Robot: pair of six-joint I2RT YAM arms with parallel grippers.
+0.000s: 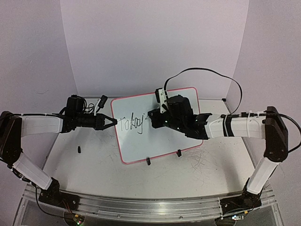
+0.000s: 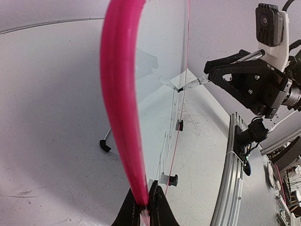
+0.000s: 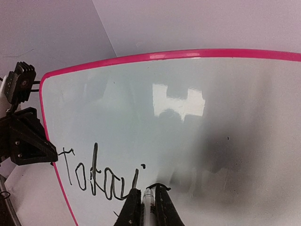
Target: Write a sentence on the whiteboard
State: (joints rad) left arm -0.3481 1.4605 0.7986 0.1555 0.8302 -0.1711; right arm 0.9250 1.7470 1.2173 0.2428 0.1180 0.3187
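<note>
The whiteboard (image 1: 141,146) stands tilted on the table, white with a pink rim. The sentence (image 1: 130,124) reads "Today'" in black script at its left; it also shows in the right wrist view (image 3: 94,176). My left gripper (image 1: 112,122) is shut on the board's left rim (image 2: 120,94), its jaws pinching the edge (image 2: 145,200). My right gripper (image 1: 153,115) is shut on a marker (image 3: 149,200), its tip on the board just right of the apostrophe. In the left wrist view the marker (image 2: 195,84) touches the board face.
A small black cap (image 1: 79,149) lies on the table left of the board. Two black clip feet (image 1: 148,161) (image 1: 178,153) hold the board's lower edge. Faint grey scribbles (image 1: 202,162) mark the table on the right. A black cable loops over my right arm.
</note>
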